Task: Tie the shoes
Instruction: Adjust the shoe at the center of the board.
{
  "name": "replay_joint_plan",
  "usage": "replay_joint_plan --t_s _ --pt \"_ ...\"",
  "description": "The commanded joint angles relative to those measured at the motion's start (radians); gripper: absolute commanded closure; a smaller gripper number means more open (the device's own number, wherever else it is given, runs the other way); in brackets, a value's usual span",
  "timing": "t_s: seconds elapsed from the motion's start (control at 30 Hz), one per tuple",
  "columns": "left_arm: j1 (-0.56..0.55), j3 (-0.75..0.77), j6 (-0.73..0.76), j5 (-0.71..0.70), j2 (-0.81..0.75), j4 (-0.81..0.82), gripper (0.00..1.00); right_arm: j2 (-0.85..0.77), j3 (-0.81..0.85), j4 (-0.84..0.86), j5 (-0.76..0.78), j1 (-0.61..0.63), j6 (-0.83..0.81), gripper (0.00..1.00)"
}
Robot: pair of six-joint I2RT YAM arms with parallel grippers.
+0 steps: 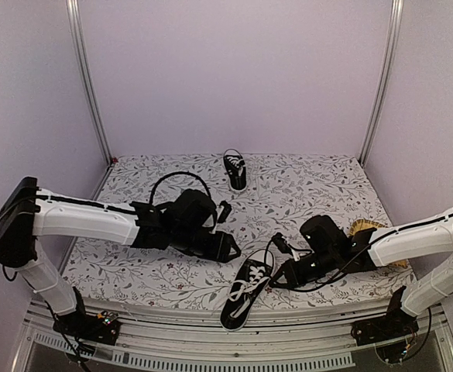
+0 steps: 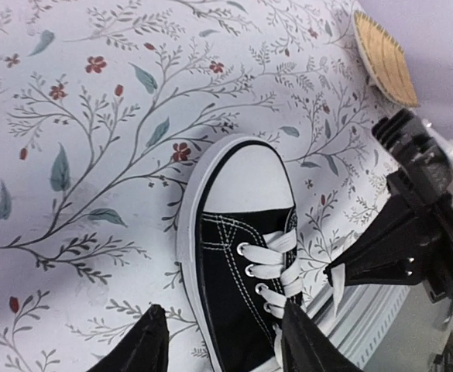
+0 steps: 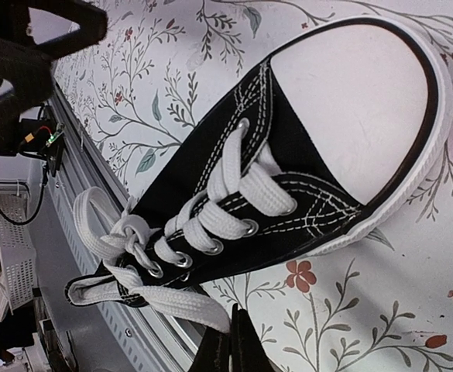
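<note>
One of the shoes [image 1: 245,293], black with white laces and a white toe cap, lies at the table's near edge, heel over the rim. The other shoe [image 1: 235,170] stands far back in the middle. My left gripper [image 1: 228,248] hovers open just left of the near shoe. In the left wrist view its fingers [image 2: 145,343] straddle the near shoe [image 2: 238,256], both fingertips clear of the laces. My right gripper [image 3: 231,346] is shut on a white lace end [image 3: 176,300] that runs from a loose knot at the near shoe's [image 3: 303,147] top eyelets. That same right gripper [image 2: 354,271] shows in the left wrist view, pinching the lace.
A floral cloth [image 1: 311,186] covers the table. A round woven disc [image 1: 368,229] lies at the right, behind my right arm. The metal table rim [image 1: 211,329] runs under the near shoe's heel. Upright frame posts [image 1: 90,85] stand at the back corners.
</note>
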Motion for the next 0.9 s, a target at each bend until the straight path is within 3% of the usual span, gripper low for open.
replay_joint_plan --t_s 0.0,0.27,0.8,0.87 --pt "0.006 0.066 0.047 0.162 0.112 0.061 0.53 0.010 -0.005 0.025 -0.013 -0.008 -0.005 0.98" --pt "-0.029 0.012 0.025 0.264 0.140 0.131 0.58 0.026 0.007 0.026 -0.018 -0.007 -0.012 0.98" --pt "-0.106 -0.098 -0.060 0.276 0.110 0.222 0.67 0.042 0.015 0.032 -0.030 -0.006 -0.023 0.98" --pt "-0.107 -0.107 -0.068 0.275 0.115 0.237 0.72 0.037 0.014 0.032 -0.030 -0.008 -0.020 0.98"
